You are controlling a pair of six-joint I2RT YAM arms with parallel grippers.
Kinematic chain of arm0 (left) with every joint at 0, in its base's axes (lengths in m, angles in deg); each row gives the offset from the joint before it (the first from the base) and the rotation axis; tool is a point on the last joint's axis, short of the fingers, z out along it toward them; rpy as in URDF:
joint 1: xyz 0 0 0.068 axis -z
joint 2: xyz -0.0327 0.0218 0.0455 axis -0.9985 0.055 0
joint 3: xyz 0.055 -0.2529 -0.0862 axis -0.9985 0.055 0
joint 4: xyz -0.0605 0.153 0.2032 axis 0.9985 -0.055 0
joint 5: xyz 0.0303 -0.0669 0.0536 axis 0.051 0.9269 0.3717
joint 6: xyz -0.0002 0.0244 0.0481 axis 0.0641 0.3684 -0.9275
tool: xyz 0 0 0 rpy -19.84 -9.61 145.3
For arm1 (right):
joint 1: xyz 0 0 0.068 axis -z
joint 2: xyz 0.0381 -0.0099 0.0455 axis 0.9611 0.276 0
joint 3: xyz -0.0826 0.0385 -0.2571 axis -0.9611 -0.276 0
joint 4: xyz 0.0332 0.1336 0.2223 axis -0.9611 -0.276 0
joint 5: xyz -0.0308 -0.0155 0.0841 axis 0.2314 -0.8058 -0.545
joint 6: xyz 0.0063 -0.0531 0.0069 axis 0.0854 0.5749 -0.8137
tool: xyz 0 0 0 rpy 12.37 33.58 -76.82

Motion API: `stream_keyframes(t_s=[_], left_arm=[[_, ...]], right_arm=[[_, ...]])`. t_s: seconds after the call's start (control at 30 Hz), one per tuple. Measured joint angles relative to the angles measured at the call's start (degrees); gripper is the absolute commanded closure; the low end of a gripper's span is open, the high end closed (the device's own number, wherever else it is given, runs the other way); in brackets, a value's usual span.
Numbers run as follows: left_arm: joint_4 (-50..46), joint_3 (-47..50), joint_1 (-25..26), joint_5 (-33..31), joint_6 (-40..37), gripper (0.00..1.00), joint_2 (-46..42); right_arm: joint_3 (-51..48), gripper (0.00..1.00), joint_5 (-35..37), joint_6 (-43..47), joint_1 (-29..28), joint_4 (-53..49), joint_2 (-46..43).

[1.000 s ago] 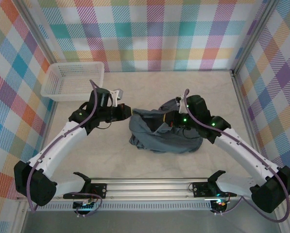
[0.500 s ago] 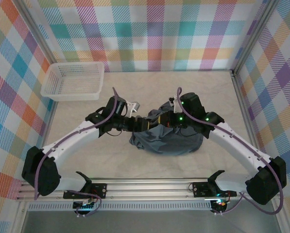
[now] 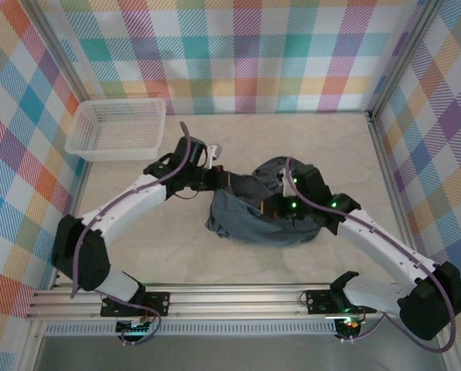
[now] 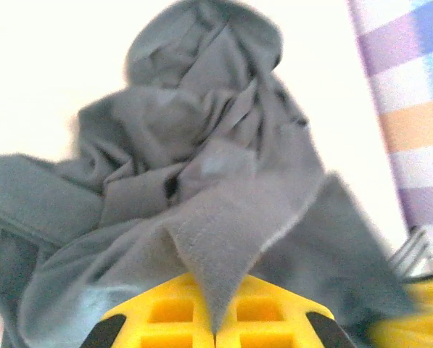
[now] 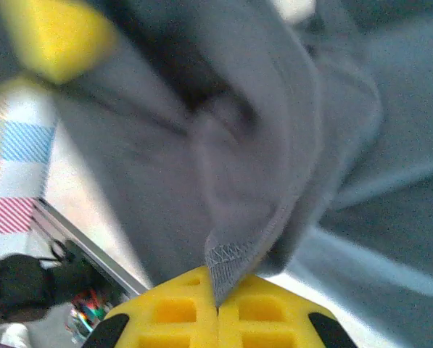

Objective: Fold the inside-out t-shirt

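Note:
The inside-out t-shirt (image 3: 255,210) is a crumpled dark slate-grey heap in the middle of the table. My left gripper (image 3: 228,182) meets it at its upper left edge. In the left wrist view its yellow fingers (image 4: 172,312) are shut on a pointed fold of the t-shirt (image 4: 223,239). My right gripper (image 3: 270,207) is over the heap's middle. In the right wrist view its yellow fingers (image 5: 267,315) pinch a stitched hem corner of the t-shirt (image 5: 234,257), and cloth hangs from it above the table.
A white mesh basket (image 3: 118,128) stands at the back left of the table. Plaid walls close in the back and both sides. A metal rail (image 3: 238,297) runs along the near edge between the arm bases.
My left gripper has swung right from beside the heap and down to its upper left edge. The right gripper has dropped slightly toward the heap's middle. The cloth has bunched up between them.

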State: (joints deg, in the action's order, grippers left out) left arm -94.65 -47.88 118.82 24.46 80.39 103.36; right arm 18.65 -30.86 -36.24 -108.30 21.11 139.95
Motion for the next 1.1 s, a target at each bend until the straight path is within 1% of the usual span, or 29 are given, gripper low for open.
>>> stream_keyframes(t_s=[0.03, 0.1, 0.17, 0.2, 0.27, 0.37, 0.4, 0.47, 0.53, 0.6, 0.7, 0.77, 0.87, 1.0, 1.1], left_arm=[[0.76, 1.07, 0.26, 0.31, 0.7, 0.94, -2.6], [2.27, 5.4, 2.12, 0.63, 1.79, 0.87, -6.86], [2.86, 11.85, 4.87, 0.26, 3.26, 0.77, -10.58], [2.95, 15.47, 6.56, 0.0, 3.69, 0.73, -11.78], [2.86, 20.55, 9.42, -0.48, 4.35, 0.61, -12.07], [1.16, 24.46, 12.96, -0.96, 4.87, 0.51, -11.56], [0.39, 24.52, 13.44, -1.38, 4.74, 0.49, -11.67], [0.2, 24.48, 13.7, -2.91, 4.46, 0.47, -12.66], [-0.68, 23.93, 13.7, -5.66, 4.26, 0.47, -14.6], [-1.9, 22.67, 13.7, -8.39, 4.07, 0.47, -16.46], [-2.82, 20.9, 13.7, -13.81, 4.07, 0.47, -19.82], [-3.08, 20.85, 13.7, -17.18, 4.15, 0.47, -22.32], [-3.39, 20.85, 13.64, -20.7, 4.5, 0.47, -24.41], [-4.17, 20.94, 13.64, -22.53, 4.94, 0.47, -24.7], [-4.35, 21.09, 13.6, -23.17, 5.4, 0.47, -24.7]], right_arm=[[-1.97, 0.9, -0.02, -0.04, 0.0, -0.33, 0.02], [-4.31, 0.86, -0.02, -0.22, 0.0, -0.7, -0.17], [-5.2, 0.72, 0.92, -0.15, -0.04, -1.97, -1.29], [-5.33, 0.7, 1.77, -0.24, -0.04, -2.86, -2.27], [-5.33, 0.66, 3.28, -0.61, -0.02, -3.82, -3.98], [-5.25, 0.53, 5.07, -0.13, 0.0, -5.9, -5.55], [-5.14, 0.53, 5.62, 0.09, 0.0, -6.67, -5.81], [-4.37, 0.55, 6.49, 0.55, 0.0, -8.41, -6.29], [-2.93, 0.62, 6.54, 0.98, 0.0, -9.46, -6.25], [-0.59, 0.64, 6.21, 0.46, -0.2, -10.56, -5.09], [3.69, 0.63, 5.51, -1.51, -2.73, -11.02, 0.15], [5.84, 0.62, 5.75, -3.06, -6.54, -10.78, 5.18], [8.04, 0.61, 7.39, -4.85, -10.67, -11.06, 11.47], [10.34, 0.57, 10.58, -6.36, -11.89, -10.4, 17.73], [10.82, 0.56, 10.78, -7.19, -11.89, -8.04, 21.51]])
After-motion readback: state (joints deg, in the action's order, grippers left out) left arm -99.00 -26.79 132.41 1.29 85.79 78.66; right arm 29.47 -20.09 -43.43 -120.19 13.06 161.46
